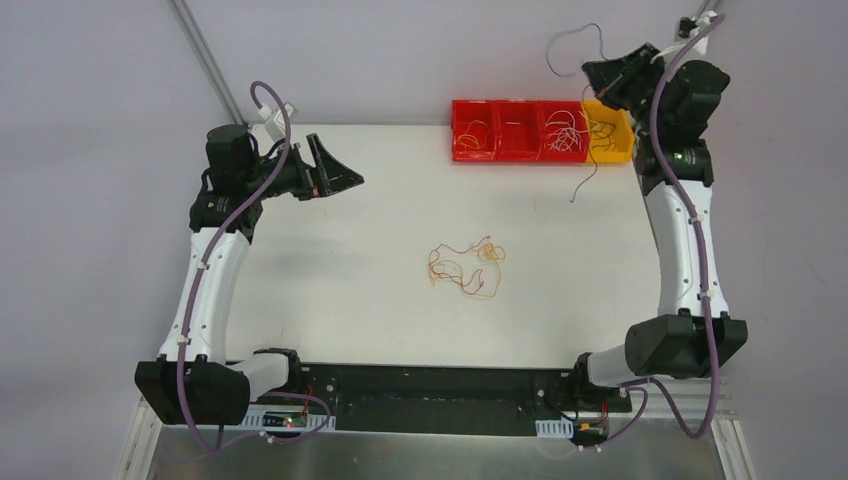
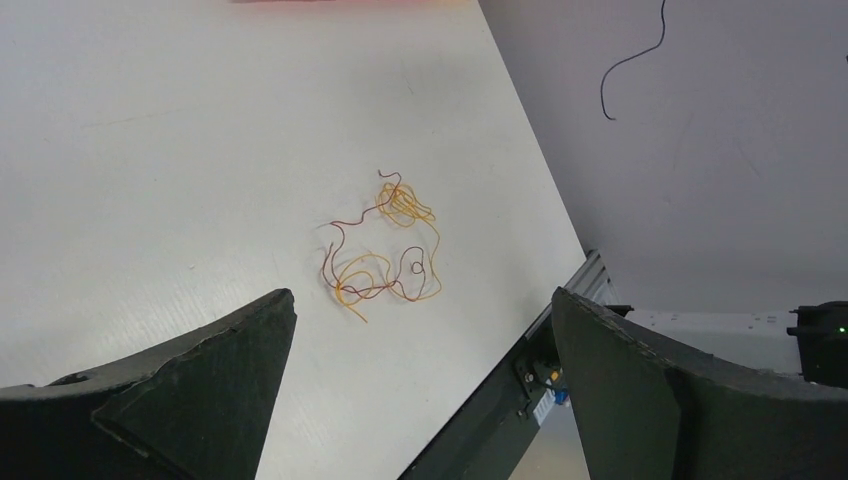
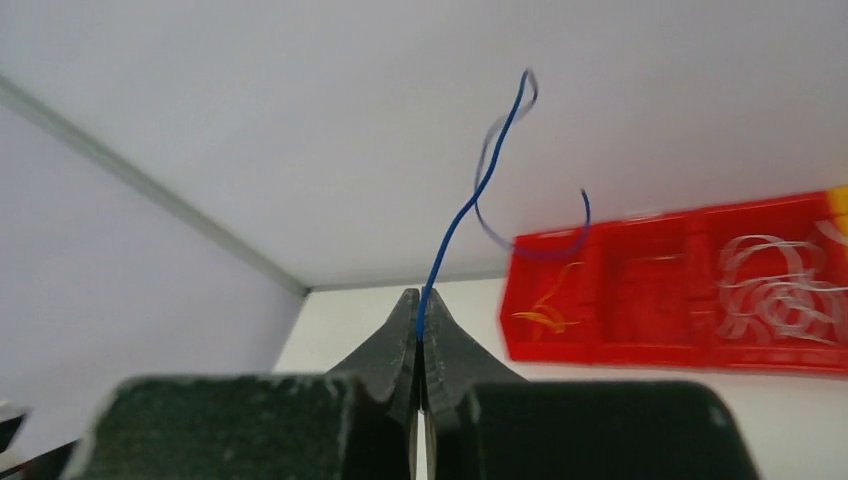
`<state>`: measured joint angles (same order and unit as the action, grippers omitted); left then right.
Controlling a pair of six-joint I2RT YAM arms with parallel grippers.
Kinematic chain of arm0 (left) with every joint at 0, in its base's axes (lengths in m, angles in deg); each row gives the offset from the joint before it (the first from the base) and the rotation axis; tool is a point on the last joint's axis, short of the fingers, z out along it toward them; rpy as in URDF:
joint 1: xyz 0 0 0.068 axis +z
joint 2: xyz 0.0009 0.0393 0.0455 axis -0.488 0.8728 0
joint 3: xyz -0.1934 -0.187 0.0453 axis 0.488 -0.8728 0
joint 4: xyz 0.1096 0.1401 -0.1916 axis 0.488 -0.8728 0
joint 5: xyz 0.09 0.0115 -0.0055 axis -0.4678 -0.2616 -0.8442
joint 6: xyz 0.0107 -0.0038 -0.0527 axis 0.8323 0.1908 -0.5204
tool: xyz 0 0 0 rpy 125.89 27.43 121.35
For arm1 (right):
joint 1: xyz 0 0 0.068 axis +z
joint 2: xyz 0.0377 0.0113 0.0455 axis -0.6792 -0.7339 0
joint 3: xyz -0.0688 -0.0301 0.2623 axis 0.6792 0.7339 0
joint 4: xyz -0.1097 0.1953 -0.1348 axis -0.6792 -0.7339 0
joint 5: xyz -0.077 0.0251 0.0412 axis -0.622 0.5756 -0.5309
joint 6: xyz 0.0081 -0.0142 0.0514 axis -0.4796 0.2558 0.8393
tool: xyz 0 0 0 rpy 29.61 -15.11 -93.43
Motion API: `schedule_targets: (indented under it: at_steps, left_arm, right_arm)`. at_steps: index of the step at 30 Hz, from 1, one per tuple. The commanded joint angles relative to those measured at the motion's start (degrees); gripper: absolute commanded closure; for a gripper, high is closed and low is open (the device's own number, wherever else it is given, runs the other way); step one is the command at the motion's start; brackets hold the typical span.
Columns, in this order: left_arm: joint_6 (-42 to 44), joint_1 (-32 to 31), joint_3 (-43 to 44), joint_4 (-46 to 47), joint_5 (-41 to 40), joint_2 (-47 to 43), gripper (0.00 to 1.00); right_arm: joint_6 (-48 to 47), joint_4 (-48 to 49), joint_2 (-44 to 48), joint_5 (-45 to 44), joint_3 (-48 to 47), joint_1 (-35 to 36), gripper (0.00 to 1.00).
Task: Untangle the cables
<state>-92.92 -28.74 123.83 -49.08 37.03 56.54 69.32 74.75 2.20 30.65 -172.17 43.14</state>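
Note:
A small clump of red, orange and yellow cables (image 1: 468, 266) lies on the white table near its middle; it also shows in the left wrist view (image 2: 385, 250). My left gripper (image 1: 338, 174) is open and empty, held above the table's far left, well away from the clump. My right gripper (image 1: 597, 78) is raised above the bins at the far right and is shut on one thin purple-grey cable (image 1: 570, 42), which looks blue in the right wrist view (image 3: 470, 200). That cable curls up from the closed fingertips (image 3: 403, 310), and its other end hangs down (image 1: 585, 175).
A red tray (image 1: 515, 155) with compartments stands at the table's far edge, holding sorted wires, with a yellow bin (image 1: 622, 150) at its right end. The table's front edge has a black rail (image 1: 440, 385).

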Motion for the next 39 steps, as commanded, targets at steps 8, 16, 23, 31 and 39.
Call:
schedule_targets:
  at_steps: [8, 16, 23, 31, 39]
  left_arm:
    - [2.3, 0.41, -0.03, -1.49, 1.88, 1.48, 0.01]
    - [2.18, 0.4, -0.2, -3.6, 2.0, 3.11, 0.01]
    - [2.42, 0.4, -1.65, -4.44, 2.0, 3.99, 0.01]
    - [4.24, 0.41, -1.95, -5.67, 2.49, 4.26, 0.01]
    - [4.68, 0.41, -2.93, -6.23, 2.2, 5.29, 0.01]
  right_arm:
    - [-16.3, 2.33, -20.33, -8.73, -10.01, -14.88, 1.0]
    - [-23.36, 2.26, -34.45, -9.79, -18.54, -17.27, 1.0]
    - [-22.94, 4.16, -44.73, -7.85, -31.09, -17.32, 1.0]
    - [-23.46, 16.26, -52.9, -8.83, -43.63, -17.1, 1.0]
    - [-31.11, 28.28, -61.53, -10.78, -51.69, -15.05, 1.0]
